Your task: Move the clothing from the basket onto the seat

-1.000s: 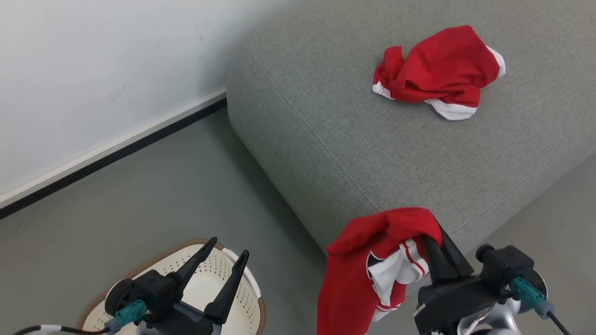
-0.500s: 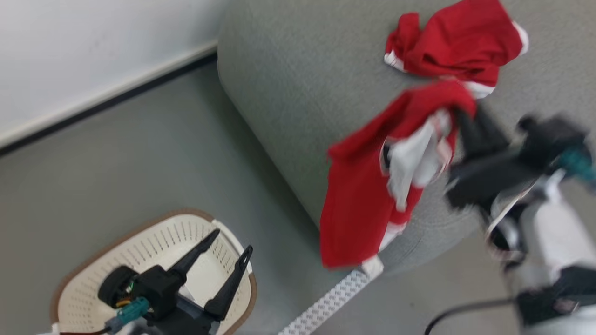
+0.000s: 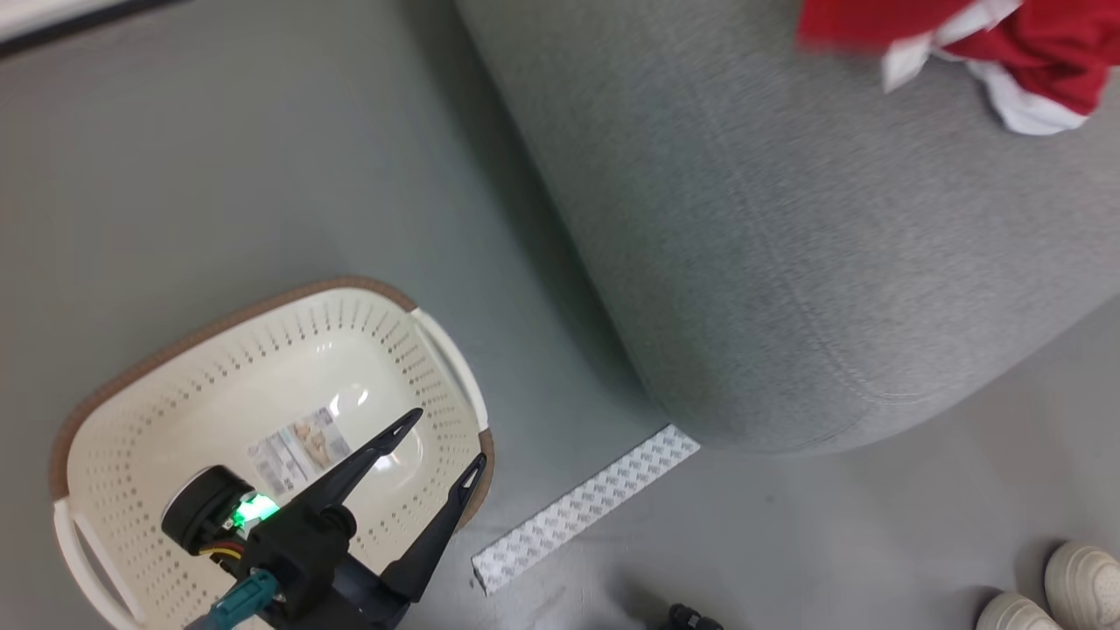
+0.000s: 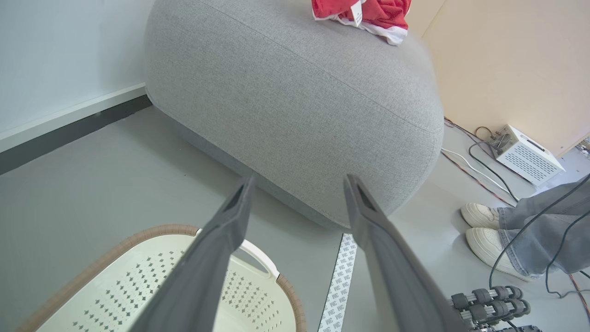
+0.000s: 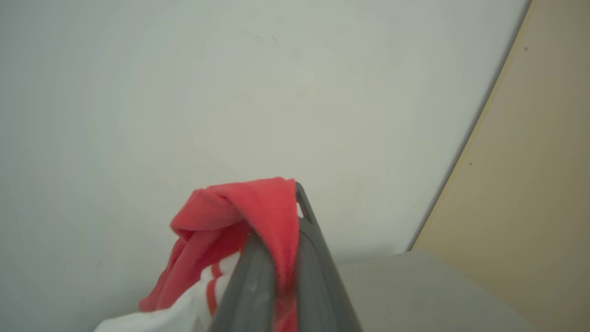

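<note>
The cream basket stands on the floor at the lower left, holding nothing but a label on its bottom. My left gripper hangs open above its right rim, nothing between the fingers. On the grey seat a plain red top with white trim lies crumpled at the far right; its white tag shows in the left wrist view. My right gripper is shut on the red jersey, which drapes over the fingers above the seat's corner. A blurred red and white piece shows beside the top.
A strip of white patterned tape lies on the grey floor between basket and seat. A person's white shoes stand at the lower right. A white box with cables sits by the beige wall behind the seat.
The head camera has tipped down and the whole picture has shifted. My right gripper has carried the jersey up from the seat's front edge towards the red top. The left gripper stays open over the basket.
</note>
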Robot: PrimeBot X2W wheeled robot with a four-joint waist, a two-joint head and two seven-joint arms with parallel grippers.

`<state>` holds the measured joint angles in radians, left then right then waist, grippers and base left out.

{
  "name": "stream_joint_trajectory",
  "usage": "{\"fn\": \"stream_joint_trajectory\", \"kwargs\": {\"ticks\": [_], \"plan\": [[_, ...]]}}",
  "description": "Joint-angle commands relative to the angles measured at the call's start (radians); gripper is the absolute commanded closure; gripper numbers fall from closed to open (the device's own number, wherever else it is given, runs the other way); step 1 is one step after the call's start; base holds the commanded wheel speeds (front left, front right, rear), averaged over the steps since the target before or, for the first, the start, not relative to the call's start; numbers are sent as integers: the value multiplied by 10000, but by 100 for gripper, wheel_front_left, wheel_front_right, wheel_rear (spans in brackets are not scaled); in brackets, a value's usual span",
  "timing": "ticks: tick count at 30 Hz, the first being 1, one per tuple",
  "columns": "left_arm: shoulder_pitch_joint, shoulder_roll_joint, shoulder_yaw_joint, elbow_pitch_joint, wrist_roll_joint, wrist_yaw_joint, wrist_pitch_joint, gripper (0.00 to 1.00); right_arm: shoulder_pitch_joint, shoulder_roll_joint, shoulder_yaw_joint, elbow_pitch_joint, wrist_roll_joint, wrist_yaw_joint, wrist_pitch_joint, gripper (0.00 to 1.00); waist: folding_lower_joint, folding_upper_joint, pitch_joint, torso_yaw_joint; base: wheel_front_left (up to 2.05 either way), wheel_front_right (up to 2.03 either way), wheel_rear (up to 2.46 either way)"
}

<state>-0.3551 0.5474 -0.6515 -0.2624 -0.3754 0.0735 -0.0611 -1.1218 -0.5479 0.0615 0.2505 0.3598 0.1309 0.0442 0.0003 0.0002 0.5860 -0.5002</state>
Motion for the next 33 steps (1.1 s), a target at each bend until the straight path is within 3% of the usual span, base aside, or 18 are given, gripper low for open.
{"fn": "stream_joint_trajectory", "kwargs": {"ticks": [1, 6, 9, 14, 21, 22, 23, 33], "plan": [[-55, 118, -6, -188, 189, 61, 66, 0, -437, -403, -257, 237, -143, -3, 31, 100, -3, -2, 844, 529, 0, 0, 0], [3, 139, -202, -837, 458, 167, 111, 0, -1487, -1306, -1002, 1467, -591, -4, 262, 100, -3, -2, 1180, 647, 0, 0, 0], [32, 129, -337, -1132, 635, 209, 196, 0, -1683, -1509, -1206, 2238, -706, -4, 124, 100, -3, -2, 1359, 703, 0, 0, 0], [-136, 317, -361, -1533, 926, 302, 405, 0, -933, -1056, -1311, 3556, -709, -4, -513, 100, -3, -2, 1782, 706, 0, 0, 0], [-214, 462, -468, -1912, 1003, 200, 687, 0, 143, -344, -1144, 5528, -1656, -4, -1374, 99, -3, -2, 1851, 924, 0, 0, 0], [-241, 429, -486, -1918, 983, 192, 678, 0, 236, -259, -1165, 5737, -1774, -4, -1459, 62, -3, -2, 1805, 975, 0, 0, 0], [-284, 340, -565, -1833, 925, 133, 671, 0, 324, -135, -1155, 6032, -2019, -4, -1642, 0, -3, -2, 1677, 1052, 0, 0, 0], [-191, -575, -957, -484, 136, -269, -285, 0, 710, -339, -565, 6323, -2942, -4, -1518, 0, -3, -2, -71, 1650, 0, 0, 0]]}}
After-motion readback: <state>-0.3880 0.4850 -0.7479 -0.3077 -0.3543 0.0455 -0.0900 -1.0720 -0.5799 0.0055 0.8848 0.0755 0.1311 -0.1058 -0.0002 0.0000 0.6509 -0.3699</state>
